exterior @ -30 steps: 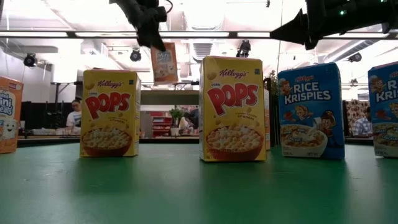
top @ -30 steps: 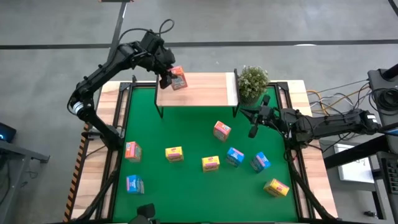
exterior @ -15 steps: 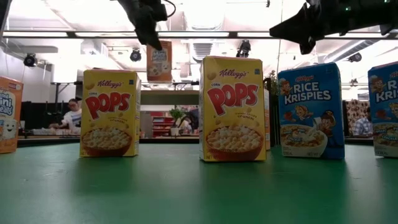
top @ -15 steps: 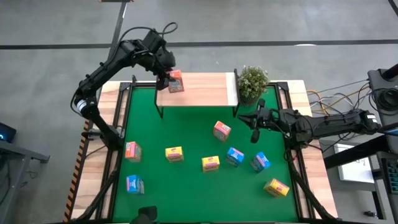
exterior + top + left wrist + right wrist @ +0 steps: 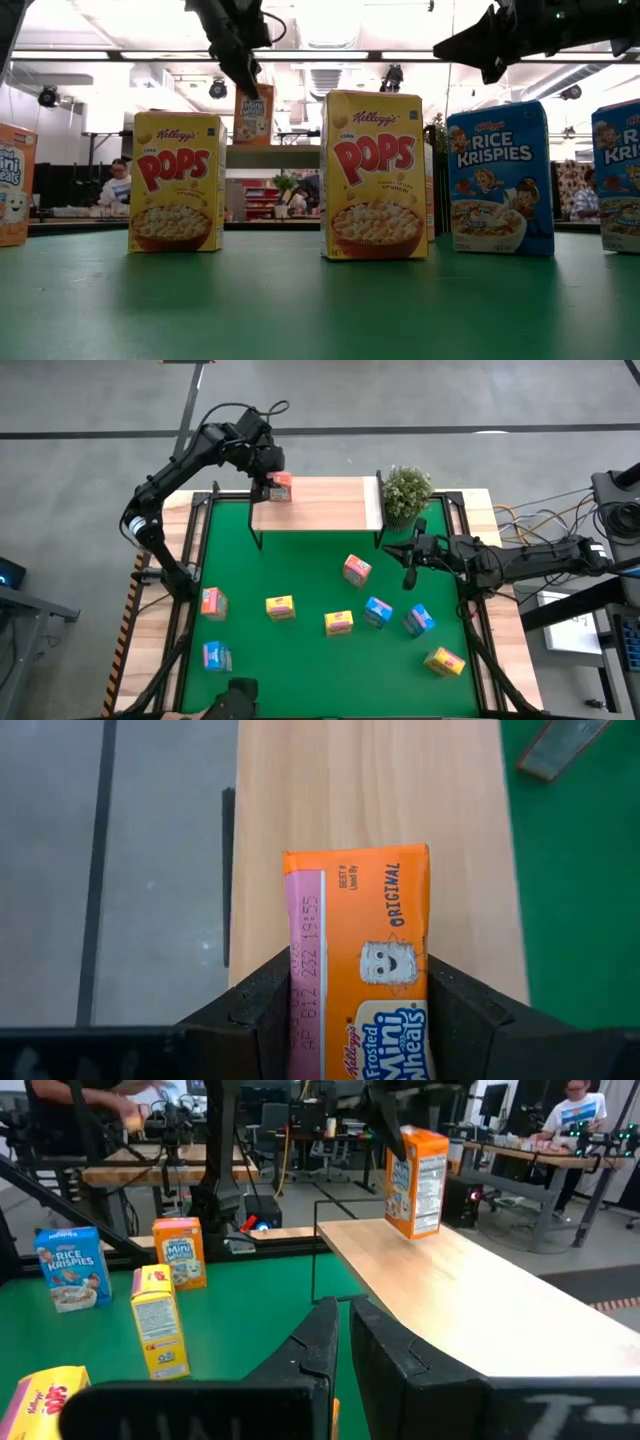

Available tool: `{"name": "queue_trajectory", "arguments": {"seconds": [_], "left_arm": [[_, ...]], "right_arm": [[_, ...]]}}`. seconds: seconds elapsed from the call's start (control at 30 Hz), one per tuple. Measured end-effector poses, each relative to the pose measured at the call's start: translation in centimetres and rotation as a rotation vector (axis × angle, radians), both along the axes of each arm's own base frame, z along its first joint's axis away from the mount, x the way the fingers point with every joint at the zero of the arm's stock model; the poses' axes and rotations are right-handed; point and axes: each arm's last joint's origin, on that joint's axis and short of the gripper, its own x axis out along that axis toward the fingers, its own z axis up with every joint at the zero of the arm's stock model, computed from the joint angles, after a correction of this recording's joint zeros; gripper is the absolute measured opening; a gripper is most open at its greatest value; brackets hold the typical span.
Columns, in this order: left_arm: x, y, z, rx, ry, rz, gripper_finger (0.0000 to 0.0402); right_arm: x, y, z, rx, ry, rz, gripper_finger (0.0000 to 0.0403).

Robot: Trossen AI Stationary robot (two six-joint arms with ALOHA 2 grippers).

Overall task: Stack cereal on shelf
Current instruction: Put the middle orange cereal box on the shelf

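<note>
My left gripper [image 5: 268, 480] is shut on an orange cereal box [image 5: 282, 487], over the left end of the light-wood shelf [image 5: 325, 506]. That box also shows in the low view [image 5: 252, 113] and the right wrist view [image 5: 418, 1183]. Several more cereal boxes stand on the green mat: orange-pink [image 5: 356, 569], yellow [image 5: 280, 607] and blue [image 5: 377, 611] among them. My right gripper [image 5: 407, 567] hovers shut over the mat's right side, near the shelf's right end, holding nothing. My left gripper pinches the orange box between its two fingers [image 5: 262, 1005], one on each of two opposite sides near the box's upper end [image 5: 360, 1020]. The fingers slant down from above. The box hangs nearly upright below them, low over the shelf board; whether its bottom touches, I cannot tell.
A small potted plant [image 5: 406, 492] stands at the shelf's right end. The board right of the held box is bare [image 5: 340, 500]. Two yellow boxes [image 5: 372, 175] and blue ones [image 5: 498, 178] stand close before the low camera. People sit in the room behind.
My left gripper has sunk toward the shelf and shifted slightly toward its left end, rolling at the wrist. The orange box has come down with it and turned from tilted to nearly upright.
</note>
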Motion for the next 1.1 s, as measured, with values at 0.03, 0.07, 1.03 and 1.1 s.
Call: {"name": "queue_trajectory", "arguments": {"seconds": [0.03,0.07,1.03,1.1], "left_arm": [[-0.2,0.3,0.0,0.002,0.001,0.006,0.0156],[-0.4,0.5,-0.1,0.003,0.001,0.015,0.0156],[-2.8,4.1,0.0,-0.017,-0.135,0.047,0.0155],[-2.7,4.4,-0.3,-0.024,-0.129,0.049,0.0155]], "right_arm": [[0.0,0.0,0.0,0.0,-0.002,0.0,0.0022],[0.0,0.0,0.0,0.0,-0.005,0.0,0.0022],[0.0,0.0,0.1,0.037,-0.017,-0.001,0.0022],[0.0,0.0,0.1,0.042,-0.018,-0.002,0.0022]]}}
